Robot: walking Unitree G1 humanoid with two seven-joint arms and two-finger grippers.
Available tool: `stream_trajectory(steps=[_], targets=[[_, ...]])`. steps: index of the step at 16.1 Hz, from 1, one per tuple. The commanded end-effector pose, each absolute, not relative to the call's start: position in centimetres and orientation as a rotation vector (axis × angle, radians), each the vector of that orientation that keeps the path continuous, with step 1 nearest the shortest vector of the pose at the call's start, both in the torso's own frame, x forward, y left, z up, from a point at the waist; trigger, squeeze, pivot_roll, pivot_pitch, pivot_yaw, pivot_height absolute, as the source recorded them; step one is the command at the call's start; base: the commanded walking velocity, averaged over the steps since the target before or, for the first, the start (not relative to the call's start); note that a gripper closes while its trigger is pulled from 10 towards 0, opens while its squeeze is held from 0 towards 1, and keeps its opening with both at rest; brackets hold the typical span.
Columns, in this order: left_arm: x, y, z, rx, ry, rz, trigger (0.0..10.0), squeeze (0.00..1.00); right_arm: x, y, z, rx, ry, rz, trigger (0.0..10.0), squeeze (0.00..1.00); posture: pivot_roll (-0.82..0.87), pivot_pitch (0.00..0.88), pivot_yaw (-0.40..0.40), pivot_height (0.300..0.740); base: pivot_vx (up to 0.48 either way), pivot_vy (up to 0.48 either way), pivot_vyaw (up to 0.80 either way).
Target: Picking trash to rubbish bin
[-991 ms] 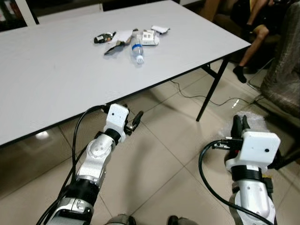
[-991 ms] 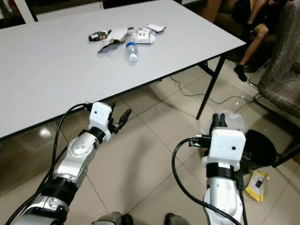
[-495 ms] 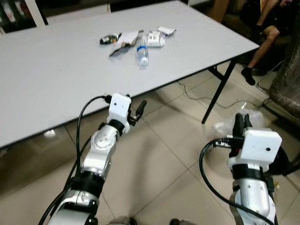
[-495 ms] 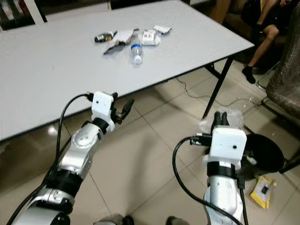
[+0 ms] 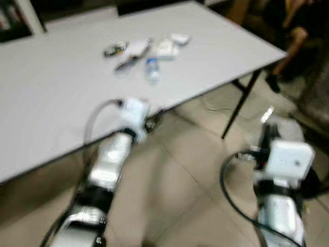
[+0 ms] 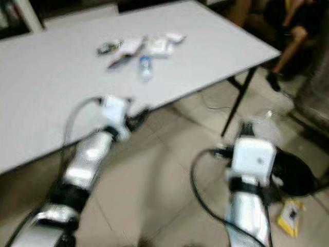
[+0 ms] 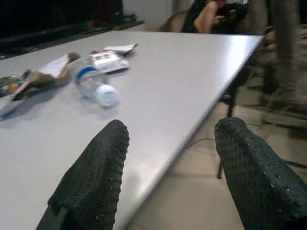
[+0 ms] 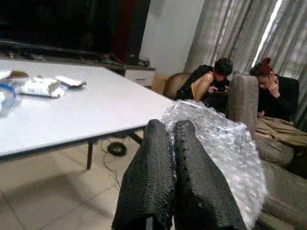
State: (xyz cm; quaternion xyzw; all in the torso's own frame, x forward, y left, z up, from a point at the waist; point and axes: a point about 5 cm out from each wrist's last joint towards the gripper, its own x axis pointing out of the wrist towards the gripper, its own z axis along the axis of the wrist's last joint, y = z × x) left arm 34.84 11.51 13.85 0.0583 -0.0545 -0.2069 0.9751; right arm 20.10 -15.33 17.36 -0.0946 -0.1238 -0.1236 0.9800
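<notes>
Lower right of the frame, the right gripper is pinching crinkly clear bubble wrap between closed fingers, high up and to the left of a round black bin. Left gripper is hanging open at the smooth white table edge — bottle and wrappers lying upper centre.

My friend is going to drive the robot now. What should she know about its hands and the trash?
Right gripper: shut on a crumpled piece of clear bubble wrap, held over the floor to the left of the round black rubbish bin; not dropped yet.
Left gripper: open, empty, at the near edge of the white table.
Left to do: a clear plastic bottle with a blue label and several wrappers lie on the table; a yellow packet lies on the floor by the bin.
The head views are blurred.
</notes>
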Motion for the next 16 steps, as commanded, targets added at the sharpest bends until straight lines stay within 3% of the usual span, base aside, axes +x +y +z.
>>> stream_trajectory(steps=[1,16], targets=[[34.7,10.1,14.0,0.107,-0.114,-0.458,10.0,0.0,19.8,-15.9,17.6,-0.211,-0.259,-0.275,10.0,0.0,0.05,0.117,0.014,0.74,0.48,0.0,0.0],[34.3,10.0,12.6,0.124,-0.064,-0.464,10.0,0.0,19.5,-15.7,17.7,-0.249,-0.256,-0.271,10.0,0.0,0.03,0.121,0.003,0.74,0.404,0.0,0.0]])
